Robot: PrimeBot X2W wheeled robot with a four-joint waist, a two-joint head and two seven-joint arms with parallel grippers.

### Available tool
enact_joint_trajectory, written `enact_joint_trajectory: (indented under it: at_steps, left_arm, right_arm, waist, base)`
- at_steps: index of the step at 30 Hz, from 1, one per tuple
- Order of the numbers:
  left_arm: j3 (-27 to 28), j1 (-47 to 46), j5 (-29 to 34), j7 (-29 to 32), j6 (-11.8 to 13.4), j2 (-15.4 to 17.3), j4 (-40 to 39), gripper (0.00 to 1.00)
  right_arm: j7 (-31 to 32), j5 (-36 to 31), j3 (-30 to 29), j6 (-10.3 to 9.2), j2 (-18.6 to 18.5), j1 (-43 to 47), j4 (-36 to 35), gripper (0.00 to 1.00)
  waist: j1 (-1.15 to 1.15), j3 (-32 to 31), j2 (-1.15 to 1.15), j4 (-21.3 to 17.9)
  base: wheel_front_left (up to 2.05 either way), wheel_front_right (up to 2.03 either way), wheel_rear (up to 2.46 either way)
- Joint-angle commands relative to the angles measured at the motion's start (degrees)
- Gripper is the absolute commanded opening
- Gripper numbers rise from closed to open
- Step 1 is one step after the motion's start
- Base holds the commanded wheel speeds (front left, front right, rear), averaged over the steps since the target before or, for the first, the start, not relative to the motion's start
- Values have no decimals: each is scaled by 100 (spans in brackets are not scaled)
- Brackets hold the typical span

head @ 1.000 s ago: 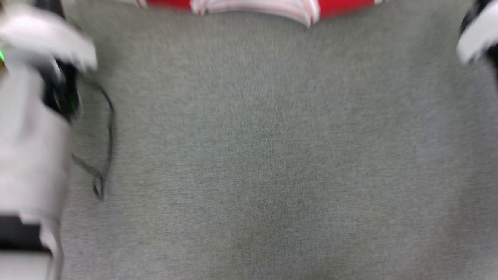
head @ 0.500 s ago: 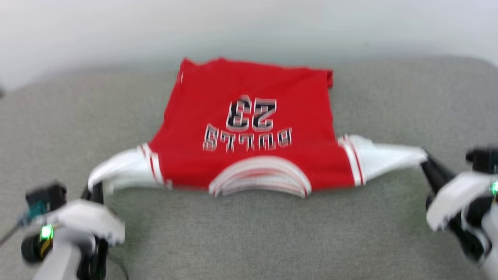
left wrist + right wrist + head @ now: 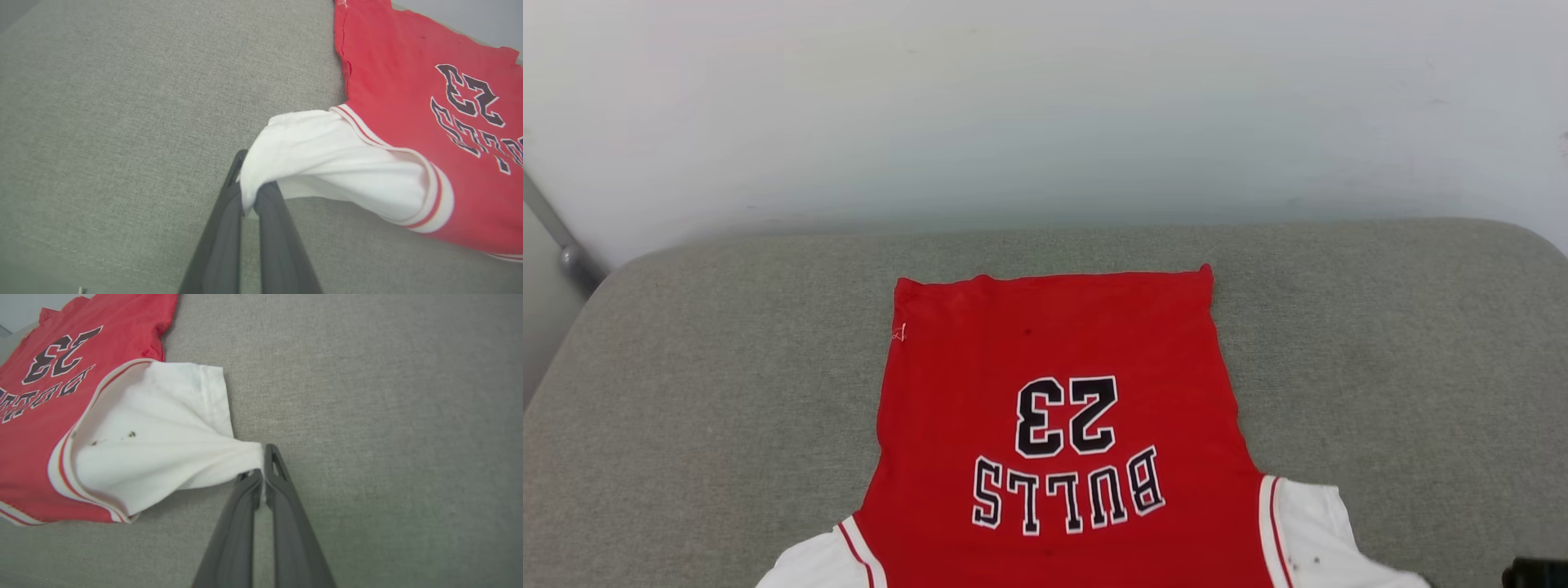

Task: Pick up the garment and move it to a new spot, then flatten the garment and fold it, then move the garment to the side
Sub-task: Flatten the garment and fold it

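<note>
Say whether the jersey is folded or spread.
Spread, unfolded: the jersey lies lettering up on the grey cushion, sleeves pulled outward by the left hand and right hand.

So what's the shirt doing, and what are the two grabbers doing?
garment, lying number-side up on the grey cushion, sleeves pulled outward.
left gripper, shut on the garment at one white sleeve tip.
right gripper, shut on the garment at the other sleeve tip.

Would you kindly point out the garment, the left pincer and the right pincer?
garment [image 3: 1054,351], head view, red body above the number.
left pincer [image 3: 251,183], left wrist view, midway between its tips, shut on the garment.
right pincer [image 3: 261,465], right wrist view, midway between its tips, shut on the garment.
</note>
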Motion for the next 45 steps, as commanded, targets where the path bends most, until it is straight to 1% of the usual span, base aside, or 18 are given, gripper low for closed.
enact_joint_trajectory:
  at_steps: [1, 2, 4, 5, 6, 7, 9, 13, 15, 17, 21, 25, 29, 33, 36, 38, 42, 45]
  left_arm:
    - [-46, 170, 43, 64, 96, 27, -88, 0]
    - [-46, 170, 43, 64, 96, 27, -88, 0]
    - [-155, 226, 86, 62, 102, -32, -126, 0]
    - [-220, 198, 97, 49, 67, -82, -129, 0]
    - [-264, 131, 125, 23, 31, -118, -125, 0]
    - [-310, 61, 132, -8, 4, -149, -114, 0]
    - [-377, -48, 155, -66, -77, -211, -80, 0]
    - [-437, -233, 226, -171, -169, -250, -70, 0]
    - [-435, -354, 278, -240, -183, -253, -168, 0]
    - [-447, -512, 354, -309, -185, -269, -297, 0]
    - [-543, -959, 532, -466, -234, -372, -546, 0]
    - [-675, -1445, 724, -624, -290, -523, -719, 0]
    - [-855, -1853, 891, -723, -380, -668, -840, 0]
    - [-1035, -2155, 1035, -794, -447, -798, -908, 0]
    - [-1133, -2310, 1099, -835, -489, -890, -938, 0]
    - [-1177, -2390, 1130, -871, -511, -932, -951, 0]
    - [-1232, -2498, 1134, -933, -537, -1013, -915, 0]
    - [-1261, -2549, 1139, -969, -567, -1053, -860, 0]
  right_arm:
    - [314, -277, -260, -10, 207, 361, -303, 0]
    - [314, -277, -260, -10, 207, 361, -303, 0]
    - [690, -505, -412, -9, 435, 630, -537, 0]
    - [894, -566, -434, -8, 560, 713, -656, 29]
    - [1078, -589, -450, -7, 665, 766, -768, 76]
    - [1219, -631, -455, -7, 723, 773, -913, 100]
    - [1420, -652, -479, -7, 832, 704, -1202, 100]
    - [1614, -716, -650, -6, 791, 313, -1640, 100]
    - [1560, -688, -887, -6, 789, -77, -1743, 100]
    - [1539, -675, -1117, -6, 785, -610, -1685, 100]
    - [1539, -675, -1415, -6, 651, -1902, -1241, 100]
    - [1753, -644, -1464, -6, 452, -3258, -510, 100]
    - [2407, -569, -1347, -6, 285, -4443, 235, 100]
    - [3392, -648, -1231, -6, 184, -5351, 892, 100]
    - [4043, -723, -1143, -6, 183, -5812, 1215, 100]
    - [4328, -756, -1111, -6, 215, -6026, 1350, 100]
    - [4648, -775, -995, -6, 290, -6262, 1519, 100]
    - [4916, -763, -896, -6, 342, -6201, 1773, 100]
  waist:
    - [3, -9, 0, 28]
    - [3, -9, 0, 28]
    - [3, 1, 0, 53]
    - [3, 11, 0, 67]
    - [3, 28, 0, 82]
    - [3, 43, 0, 93]
    - [3, 82, 0, 114]
    - [3, 225, 0, 144]
    - [3, 412, 0, 180]
    - [3, 716, 0, 231]
    - [3, 1344, 0, 451]
    - [3, 1909, 0, 686]
    - [3, 2403, 0, 918]
    - [3, 2759, 0, 1117]
    - [3, 2950, 0, 1237]
    - [3, 3062, 0, 1298]
    - [3, 3241, 0, 1390]
    - [3, 3316, 0, 1431]
  base:
    - [0, 0, 0]
    - [0, 0, 0]
    - [0, 0, 0]
    - [0, 0, 0]
    - [0, 0, 0]
    - [0, 0, 0]
    - [0, 0, 0]
    - [0, 0, 0]
    - [0, 0, 0]
    - [0, 0, 0]
    - [0, 0, 0]
    - [0, 0, 0]
    - [0, 0, 0]
    - [0, 0, 0]
    - [0, 0, 0]
    - [0, 0, 0]
    - [0, 0, 0]
    - [0, 0, 0]
